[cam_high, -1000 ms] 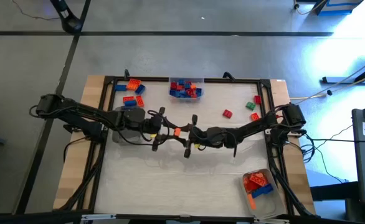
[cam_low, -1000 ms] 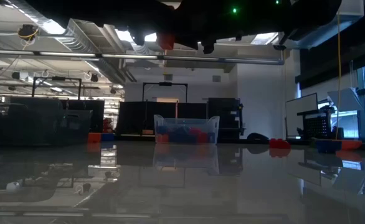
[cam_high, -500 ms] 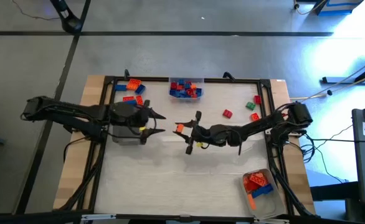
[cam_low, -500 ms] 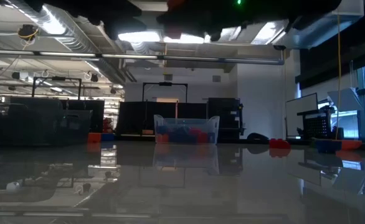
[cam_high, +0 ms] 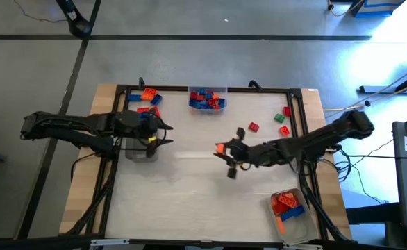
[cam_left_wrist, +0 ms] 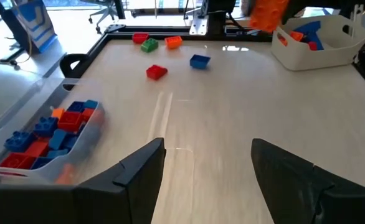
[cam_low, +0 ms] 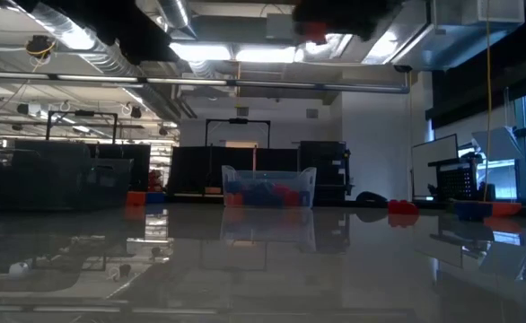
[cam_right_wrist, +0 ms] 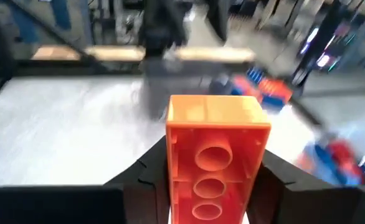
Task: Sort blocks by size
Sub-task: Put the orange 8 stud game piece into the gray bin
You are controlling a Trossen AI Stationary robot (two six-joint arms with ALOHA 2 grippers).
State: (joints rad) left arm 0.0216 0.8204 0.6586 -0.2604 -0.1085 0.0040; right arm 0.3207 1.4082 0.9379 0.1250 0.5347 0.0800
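My right gripper point(cam_high: 223, 148) is above the table's middle, shut on an orange brick point(cam_high: 219, 147), which also shows in the right wrist view point(cam_right_wrist: 215, 134) and the left wrist view point(cam_left_wrist: 268, 12). My left gripper point(cam_high: 167, 135) is open and empty at the table's left, its fingers point(cam_left_wrist: 139, 171) spread wide above the table. Loose blocks lie at the far left point(cam_high: 146, 101) and at the right point(cam_high: 253, 126). Other blocks fill a far tray point(cam_high: 207, 100) and a near-right tray point(cam_high: 287, 207). My right gripper pinches the orange brick by its two long sides point(cam_right_wrist: 175, 168) between its two fingers point(cam_right_wrist: 146, 174). The fingers reach roughly level from the table's right, along the brick. The brick is lifted clear of the table, its hollow underside point(cam_right_wrist: 212, 155) toward the wrist camera.
A black frame point(cam_high: 189, 89) runs round the white table top. A clear tray point(cam_high: 138, 150) stands below my left gripper. Red, green and orange blocks point(cam_high: 280, 119) lie near the right rail. The near half of the table top point(cam_high: 189, 201) is bare but for the near-right tray.
The two grippers stood together at the table's middle with the orange brick between them. My left gripper has drawn back toward the left edge without the brick. My right gripper has gone toward the right edge, and the brick has stayed in its fingers, clear of the table.
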